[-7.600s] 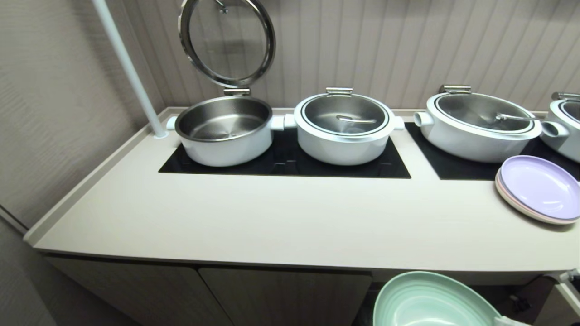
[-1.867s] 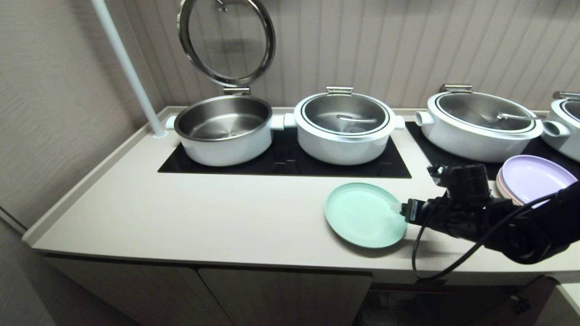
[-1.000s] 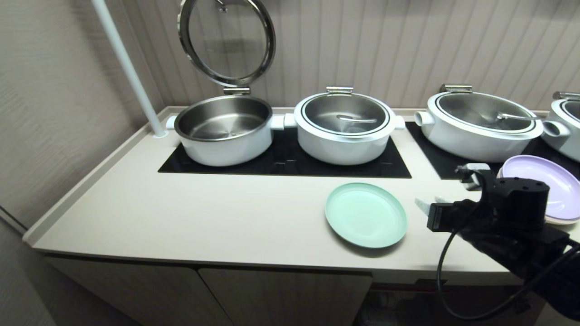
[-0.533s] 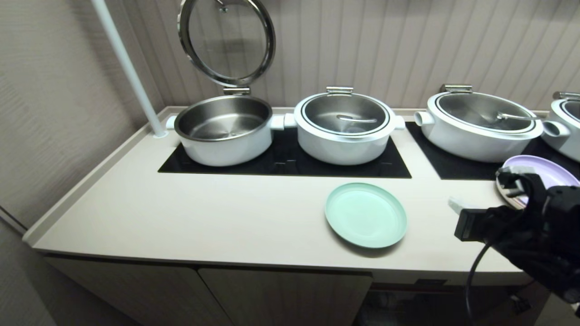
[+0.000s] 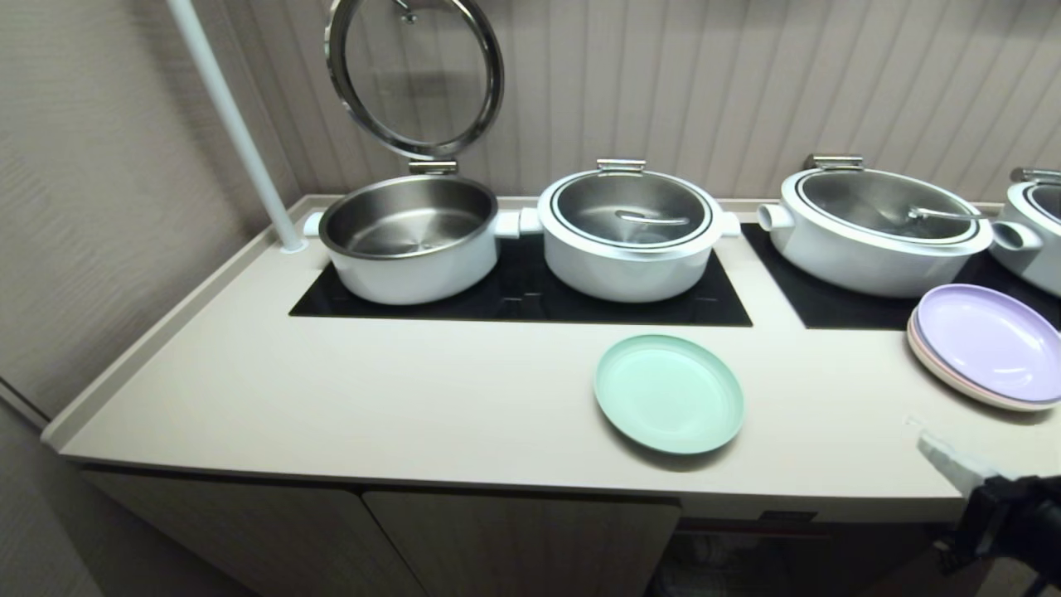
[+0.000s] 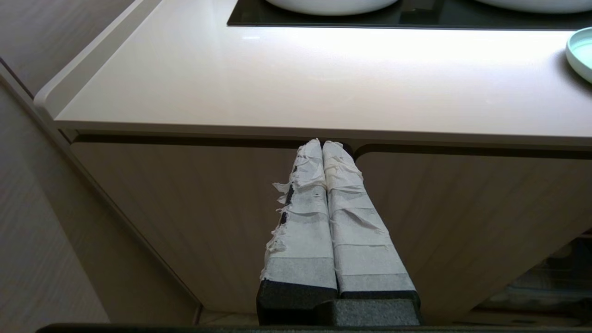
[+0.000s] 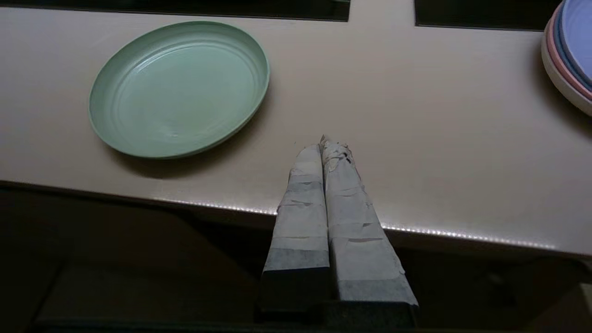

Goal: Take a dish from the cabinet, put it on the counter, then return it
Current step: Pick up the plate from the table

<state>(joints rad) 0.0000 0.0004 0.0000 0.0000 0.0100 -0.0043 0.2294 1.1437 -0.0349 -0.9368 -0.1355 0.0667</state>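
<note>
On the counter, toward its front edge and right of centre, the dish lay flat and upright, clear of every other item. It sat just in front of the black cooktop panel without touching it. In the right wrist view the dish showed its mint-green inner face with faint concentric rings and a low raised rim, and nothing rested in it.

The right gripper was at the lower right of the head view, over the front lip of the counter and well apart from the dish. Its tape-wrapped fingers were pressed together along their full length, with nothing between them.

The left gripper was low in front of the cabinet, below the counter edge, with its tip in line with the seam between two doors. Its jaws were likewise clenched on nothing, the taped fingers meeting with no gap.

At the right end of the counter, a lilac plate topped a short stack of plates, well apart from the dish. On the cooktop stood an open pot with its glass lid raised on a hinge, and beside it a lidded pot. A third pot stood on a second black panel further right. A white pole rose from the rear left corner of the counter.
</note>
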